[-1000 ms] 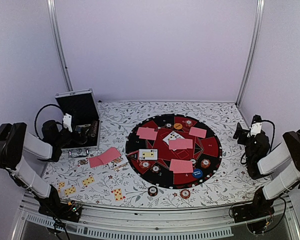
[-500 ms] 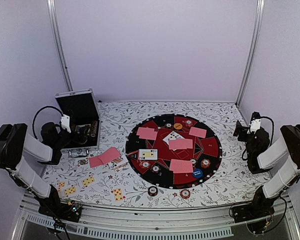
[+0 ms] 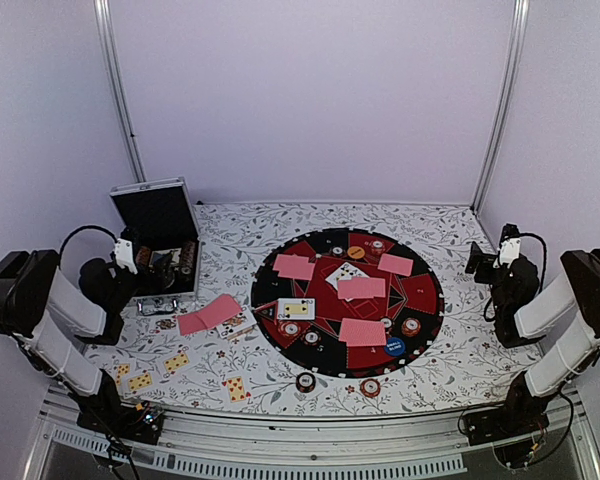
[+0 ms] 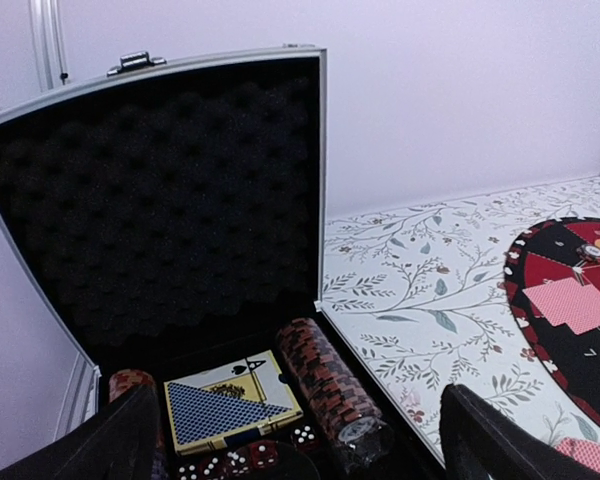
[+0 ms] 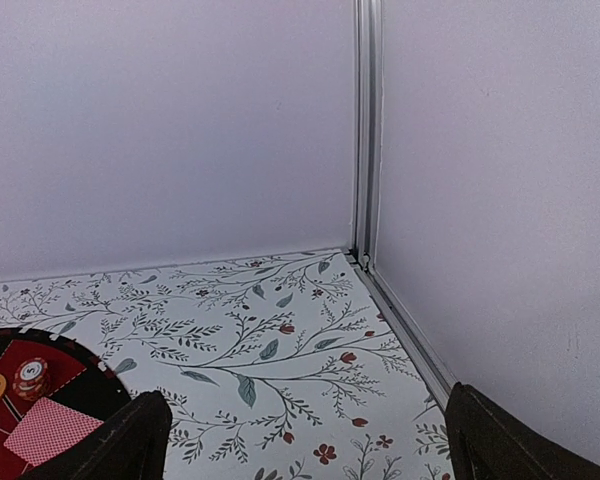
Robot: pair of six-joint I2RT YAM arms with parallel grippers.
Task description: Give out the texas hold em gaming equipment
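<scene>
The left tool (image 4: 298, 448), wide open and empty, faces the silver case (image 4: 160, 200), where the roll of poker chips (image 4: 325, 385) lies lengthwise just ahead.

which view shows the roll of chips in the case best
Left wrist: the roll of chips lies on its side in the open case, close and sharp, beside a blue-backed deck. Top external shows it only as a small brownish strip inside the case. Right wrist does not show it.
</scene>
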